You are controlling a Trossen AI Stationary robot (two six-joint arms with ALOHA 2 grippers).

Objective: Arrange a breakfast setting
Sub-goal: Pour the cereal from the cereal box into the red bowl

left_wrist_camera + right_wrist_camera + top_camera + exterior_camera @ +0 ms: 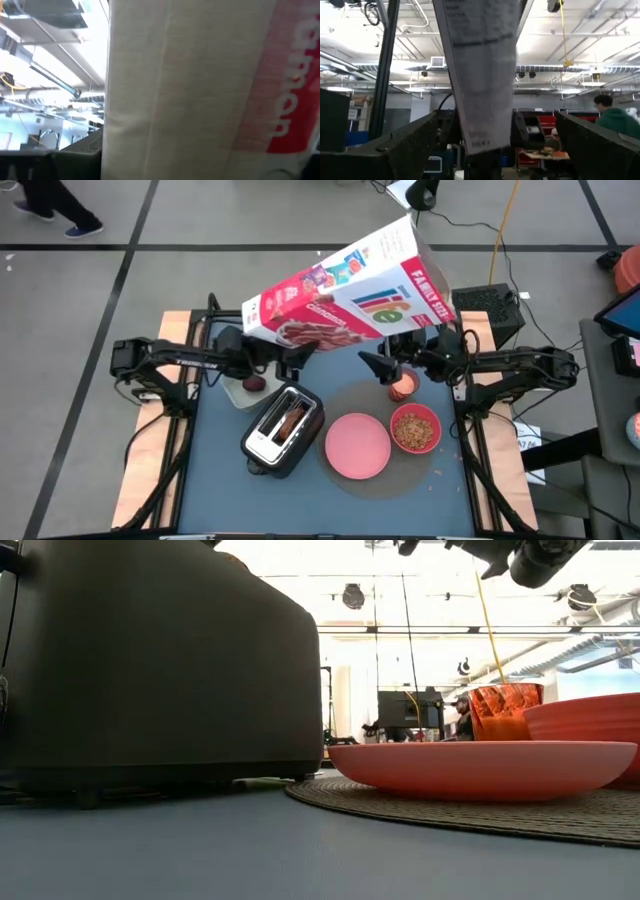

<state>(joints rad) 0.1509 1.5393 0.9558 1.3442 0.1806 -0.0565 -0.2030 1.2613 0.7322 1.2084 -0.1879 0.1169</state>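
Cereal box (345,285): gripped by left pincer (290,358), raised at surface's 12 o'clock. Right pincer (400,365) open beside it. Bowl (415,428) filled. Next: set box down upright.

Bright overhead ceiling glare; blurred close foreground.

glossy printed cardboard cereal box (345,285); matt woven placemat (560,812); smooth pink plate (357,446); shiny metal toaster (283,430).

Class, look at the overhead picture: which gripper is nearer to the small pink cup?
Right. The right gripper sits just above the small pink cup, beside the cereal box. The left gripper is across the table, holding that box.
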